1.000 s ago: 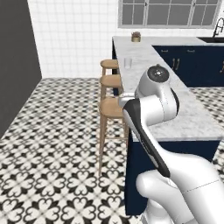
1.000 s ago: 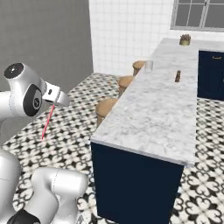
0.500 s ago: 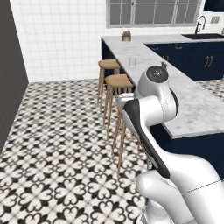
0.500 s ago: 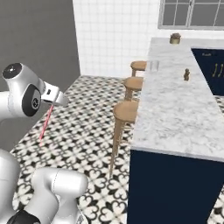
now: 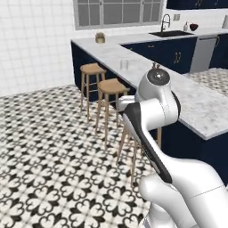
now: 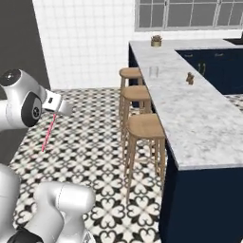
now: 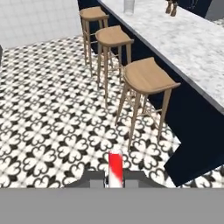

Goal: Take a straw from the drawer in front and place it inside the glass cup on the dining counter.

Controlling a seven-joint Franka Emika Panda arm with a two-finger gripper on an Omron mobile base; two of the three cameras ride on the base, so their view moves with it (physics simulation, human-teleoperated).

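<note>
My gripper (image 6: 56, 112) hangs over the patterned floor, left of the stools, shut on the red-pink straw (image 6: 48, 134), which points down and to the left from it. In the hand view the straw (image 7: 115, 166) stands between the two dark tips of the gripper (image 7: 115, 178). The glass cup (image 6: 153, 71) stands upright near the stool-side edge of the dining counter (image 6: 190, 114), far ahead and to the right of the gripper. The cup (image 5: 124, 64) also shows on the counter (image 5: 196, 107) beyond my arm, and at the top edge of the hand view as the cup (image 7: 129, 5). The drawer is out of view.
Three tan stools (image 6: 144, 126) line the counter's navy base, the nearest stool (image 7: 150, 78) close ahead in the hand view. A small brown shaker (image 6: 190, 77) stands right of the cup, and a potted plant (image 6: 155, 41) at the counter's far end. Open tiled floor (image 5: 49, 133) lies to the left.
The whole picture has shifted: the base has moved, so the counter and stools now sit more to the right and closer. The gripper keeps its hold on the straw.
</note>
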